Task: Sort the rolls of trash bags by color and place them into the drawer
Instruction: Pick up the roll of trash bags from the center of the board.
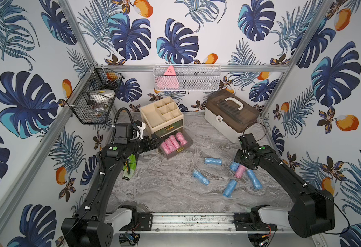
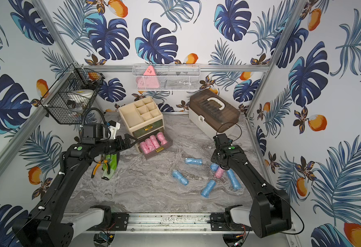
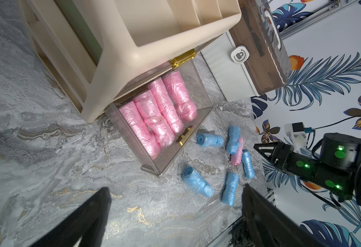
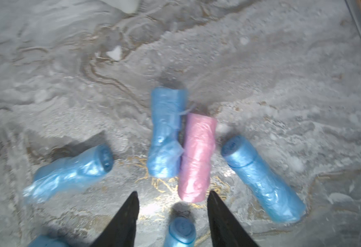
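On the marble bench point(image 1: 164, 188), the right hand point(image 4: 173, 192) hangs spread over a pink roll point(image 4: 196, 158), the left hand point(image 3: 175, 188) spread beside the drawer point(image 3: 154, 169).

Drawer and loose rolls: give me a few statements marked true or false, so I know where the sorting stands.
1. The open drawer holds only pink rolls. True.
2. The right gripper is clamped on a blue roll. False: its jaws stand apart above the end of the one pink roll on the table, gripping nothing.
3. Five blue rolls lie on the table. True.
4. The left gripper carries a pink roll. False: it is open and empty, beside the drawer.
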You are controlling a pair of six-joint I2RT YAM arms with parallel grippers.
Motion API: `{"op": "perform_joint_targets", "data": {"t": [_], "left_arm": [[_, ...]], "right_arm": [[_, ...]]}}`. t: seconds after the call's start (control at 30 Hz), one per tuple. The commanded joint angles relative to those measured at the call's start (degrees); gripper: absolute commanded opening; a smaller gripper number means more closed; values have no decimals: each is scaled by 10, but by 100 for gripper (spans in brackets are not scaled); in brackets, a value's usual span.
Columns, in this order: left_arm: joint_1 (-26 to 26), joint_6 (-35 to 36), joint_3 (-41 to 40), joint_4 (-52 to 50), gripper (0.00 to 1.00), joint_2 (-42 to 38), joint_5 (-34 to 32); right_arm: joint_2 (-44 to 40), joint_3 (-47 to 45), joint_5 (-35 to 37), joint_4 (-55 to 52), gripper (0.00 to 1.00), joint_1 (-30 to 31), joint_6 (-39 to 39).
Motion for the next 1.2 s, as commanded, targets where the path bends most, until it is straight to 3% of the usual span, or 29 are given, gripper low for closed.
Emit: {"op": "perform_joint_targets", "data": {"t": [0.0, 0.3, 0.73, 0.97, 1.17], "left_arm": [[1, -2, -1, 18, 99, -1, 14], [2, -2, -10, 19, 99, -4, 14], [3, -5, -16, 22, 99, -2, 13], [3, -3, -13, 17, 99, -1, 10], [3, -5, -11, 18, 99, 1, 9]], "right_arm": [[-8, -31, -18, 12, 49, -35, 20], [38, -71, -80, 72, 43, -91, 5], [111, -75, -119, 123, 44, -97, -6], [88, -81, -110, 117, 24, -97, -9], [19, -53, -101, 68, 17, -97, -22]]}}
